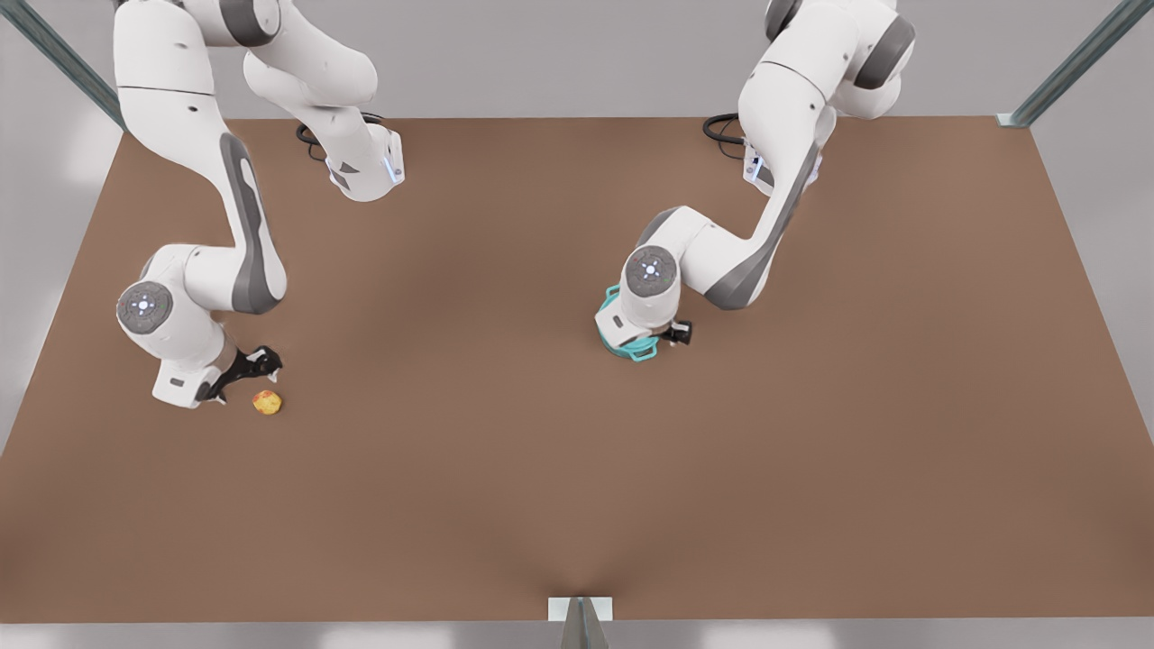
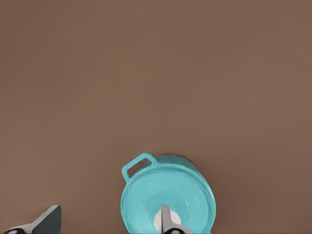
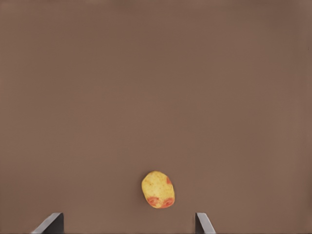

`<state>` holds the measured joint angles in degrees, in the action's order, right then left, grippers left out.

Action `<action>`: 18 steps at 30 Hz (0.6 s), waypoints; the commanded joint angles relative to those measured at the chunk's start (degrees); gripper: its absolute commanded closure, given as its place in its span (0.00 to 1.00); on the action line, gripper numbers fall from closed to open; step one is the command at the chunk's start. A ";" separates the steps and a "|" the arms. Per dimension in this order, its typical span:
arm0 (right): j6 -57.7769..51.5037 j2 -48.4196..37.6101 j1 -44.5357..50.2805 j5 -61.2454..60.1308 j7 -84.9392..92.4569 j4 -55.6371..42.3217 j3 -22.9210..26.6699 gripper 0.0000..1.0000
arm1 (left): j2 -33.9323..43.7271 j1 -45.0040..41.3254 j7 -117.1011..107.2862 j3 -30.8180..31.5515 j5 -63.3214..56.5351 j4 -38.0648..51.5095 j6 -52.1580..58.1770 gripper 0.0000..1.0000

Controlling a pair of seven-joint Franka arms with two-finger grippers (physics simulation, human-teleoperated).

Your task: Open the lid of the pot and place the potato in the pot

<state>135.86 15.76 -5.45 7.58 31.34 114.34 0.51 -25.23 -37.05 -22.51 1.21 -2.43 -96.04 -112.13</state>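
Observation:
The teal pot (image 2: 181,159) stands on the brown table with the pot lid (image 2: 168,192) lying on it, one loop handle (image 2: 139,165) showing. In the front view the pot (image 1: 635,349) peeks out from under the arm on that view's right. That arm's hand is my left gripper (image 2: 107,226), open just above the lid, with one fingertip (image 2: 168,222) at the white knob (image 2: 159,220). The potato (image 3: 158,189), yellow with reddish patches, lies on the table (image 1: 267,402). My right gripper (image 3: 127,226), on the front view's left (image 1: 248,365), is open just short of the potato.
The brown table (image 1: 577,469) stretches wide around both things. Metal frame posts (image 1: 1073,63) stand at the far corners, and a small bracket (image 1: 580,611) sits at the near edge. The arm bases (image 1: 365,167) are at the far side.

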 commanded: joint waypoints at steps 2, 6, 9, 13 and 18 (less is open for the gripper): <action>18.12 2.87 -0.44 1.65 21.13 -1.23 0.11 0.00 | 6.68 -0.48 -21.79 0.11 -0.30 -15.85 -26.29 0.00; 19.71 5.68 -0.35 1.21 20.95 1.84 -0.16 0.00 | 3.61 -2.68 -25.13 0.20 -0.30 -15.67 -31.48 0.00; 18.83 7.09 -0.26 1.21 20.87 3.69 -0.33 0.00 | 2.46 -3.47 -25.04 0.20 -0.47 -15.85 -32.18 0.00; 17.07 8.06 -0.26 1.21 21.22 4.75 -0.42 0.00 | 1.76 -4.61 -25.13 0.20 -0.65 -16.46 -32.18 0.00; 10.92 9.64 -0.44 1.21 23.85 4.57 -0.42 0.00 | 2.55 -5.14 -24.87 0.11 -0.91 -20.07 -34.64 0.00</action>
<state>150.06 25.36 -5.91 8.88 44.83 118.96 0.09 -22.98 -42.16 -37.92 1.37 -3.09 -115.52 -143.44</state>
